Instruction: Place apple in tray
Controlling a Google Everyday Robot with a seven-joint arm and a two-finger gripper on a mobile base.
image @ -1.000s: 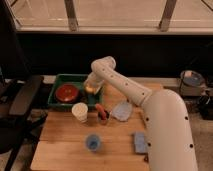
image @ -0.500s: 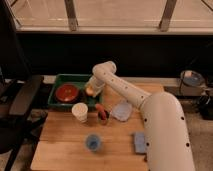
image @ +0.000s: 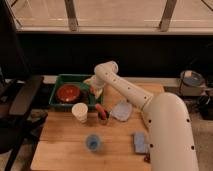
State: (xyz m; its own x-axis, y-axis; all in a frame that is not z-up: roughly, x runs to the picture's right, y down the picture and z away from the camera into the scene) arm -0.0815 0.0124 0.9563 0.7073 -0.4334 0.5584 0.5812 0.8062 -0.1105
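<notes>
The gripper [image: 94, 91] hangs over the right end of the green tray [image: 59, 80], beside the dark red bowl [image: 68, 93], and the apple is not pinched, as the jaws are open.

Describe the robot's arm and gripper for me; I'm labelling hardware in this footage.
The arm is smooth, glossy cream-white, built of thick rounded tubular segments with a bulbous elbow joint, widening into a large rounded shell. No cables show, but rows of small dark dots do. The gripper, small and cream-white, sits at the green rectangular plastic tray's right end.
</notes>
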